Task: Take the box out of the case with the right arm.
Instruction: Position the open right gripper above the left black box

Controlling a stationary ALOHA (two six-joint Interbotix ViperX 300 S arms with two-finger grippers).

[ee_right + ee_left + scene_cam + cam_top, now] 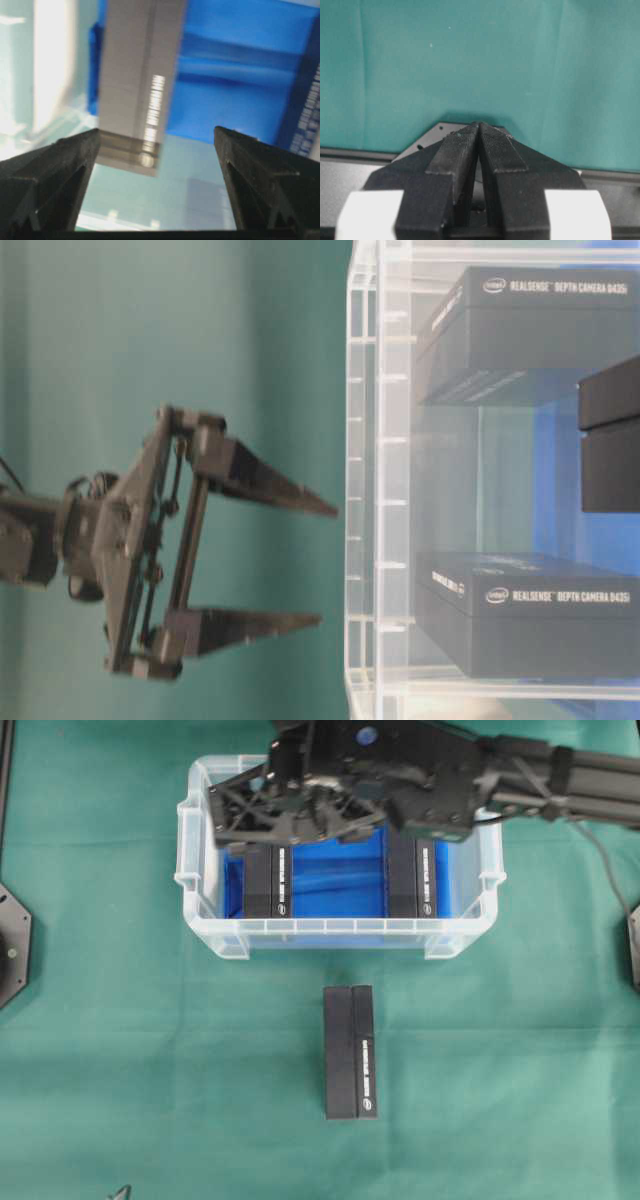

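Note:
The clear case (200, 910) holds two black boxes on its blue lining, a left box (265, 880) and a right box (412, 880). The all-black right arm reaches in from the right over the case's far side. Its right gripper (213, 817) hovers above the case's left end, open and holding nothing. In the table-level view the right gripper (328, 565) stands clear of the case (365, 490) rim. The right wrist view shows the right gripper (157, 131) spread wide over the left box (135, 85). The left gripper (479, 125) is shut and empty over green cloth.
Another black box (350, 1050) lies on the green cloth in front of the case. Black arm mounts (12, 945) sit at the table's left and right edges. The right arm's cable (605, 860) hangs at the right.

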